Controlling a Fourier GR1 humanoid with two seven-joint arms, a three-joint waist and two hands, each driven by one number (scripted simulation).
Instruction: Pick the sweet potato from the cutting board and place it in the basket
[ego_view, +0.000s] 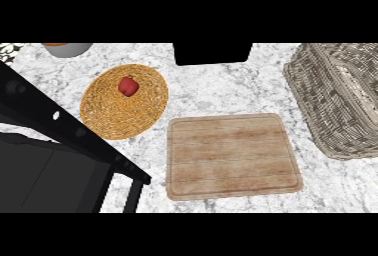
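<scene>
A bare wooden cutting board (234, 156) lies on the marble counter (214, 85) at the centre, nothing on it. To its upper left sits a round woven straw basket (107, 115) holding a reddish sweet potato (128, 86) near its top. Neither hand shows anywhere in the head view.
A large grey wicker basket (341, 97) stands at the right edge. A black box (212, 53) sits at the back centre and a grey pot (68, 48) at the back left. A black stove edge (52, 130) cuts across the left side.
</scene>
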